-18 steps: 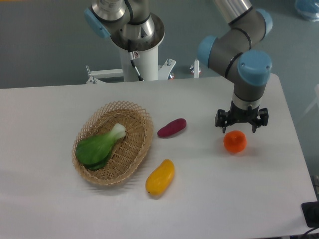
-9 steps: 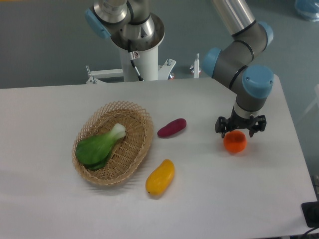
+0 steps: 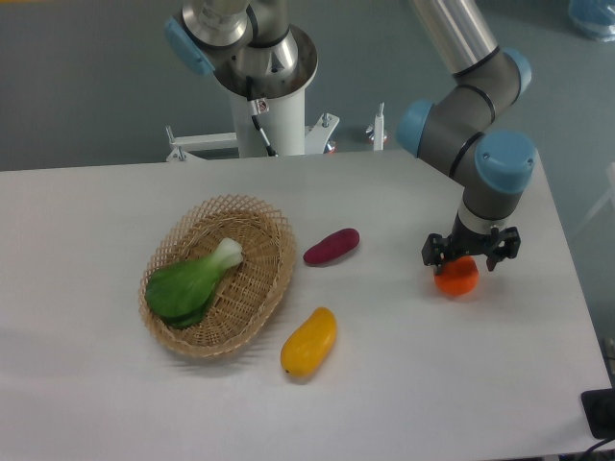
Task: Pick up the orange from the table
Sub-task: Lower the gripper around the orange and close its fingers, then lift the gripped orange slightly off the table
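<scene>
One fixed camera. It sits high at the near edge of the table (image 3: 86,403), opposite the arm's base pedestal (image 3: 267,115), and looks down and across at a moderate distance. Nearly the whole tabletop is in frame, with the right rounded corner and grey floor behind. No second view exists for overlap.

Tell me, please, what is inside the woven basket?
Inside the basket lies one green leafy vegetable with a white stalk, its leaves toward the left rim. Nothing else shows in it. The basket floor under the vegetable is covered, so I cannot see it.
</scene>
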